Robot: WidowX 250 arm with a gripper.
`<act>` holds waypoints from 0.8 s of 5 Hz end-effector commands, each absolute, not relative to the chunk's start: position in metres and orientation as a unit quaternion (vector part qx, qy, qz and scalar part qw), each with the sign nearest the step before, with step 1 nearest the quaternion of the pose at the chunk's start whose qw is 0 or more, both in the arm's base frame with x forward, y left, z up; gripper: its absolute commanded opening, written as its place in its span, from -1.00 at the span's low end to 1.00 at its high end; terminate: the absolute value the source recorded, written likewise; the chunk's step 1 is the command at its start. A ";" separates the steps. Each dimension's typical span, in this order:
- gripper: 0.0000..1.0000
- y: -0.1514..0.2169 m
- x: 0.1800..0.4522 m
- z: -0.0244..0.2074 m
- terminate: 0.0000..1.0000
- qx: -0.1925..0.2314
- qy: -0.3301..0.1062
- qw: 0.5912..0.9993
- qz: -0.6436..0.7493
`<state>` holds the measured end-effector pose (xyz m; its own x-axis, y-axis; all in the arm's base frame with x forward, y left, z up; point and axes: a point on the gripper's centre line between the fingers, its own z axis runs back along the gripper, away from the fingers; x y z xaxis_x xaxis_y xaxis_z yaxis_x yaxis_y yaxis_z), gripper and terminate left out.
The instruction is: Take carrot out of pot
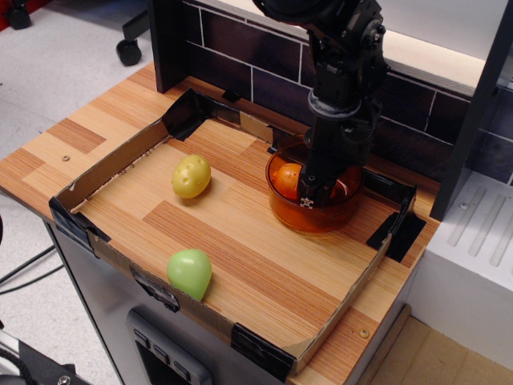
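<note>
The pot (321, 218) is a round translucent orange bowl at the back right of the cardboard tray. The carrot (287, 178) is a small rounded orange piece inside the pot, at about rim height on its left side. My gripper (308, 192) reaches straight down into the pot. Its black fingers (305, 200) press against the carrot's right side and look closed on it. The far finger is hidden behind the near one.
A yellow speckled potato (191, 176) lies left of the pot. A light green fruit (190, 273) lies near the tray's front wall (144, 277). Low cardboard walls ring the wooden board. A dark tiled wall (240, 72) stands behind and a white unit (473, 257) at the right.
</note>
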<state>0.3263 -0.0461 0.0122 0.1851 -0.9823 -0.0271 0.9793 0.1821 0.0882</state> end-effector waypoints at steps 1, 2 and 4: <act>-1.00 -0.043 0.316 0.077 -1.00 0.075 -0.099 0.771 -0.624; -1.00 -0.044 0.305 0.099 -1.00 0.077 -0.127 0.769 -0.622; -1.00 -0.052 0.243 0.090 -1.00 0.020 -0.083 0.732 -0.676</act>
<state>0.2528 -0.0573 0.0766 0.0844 -0.9933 0.0786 0.9910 0.0920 0.0976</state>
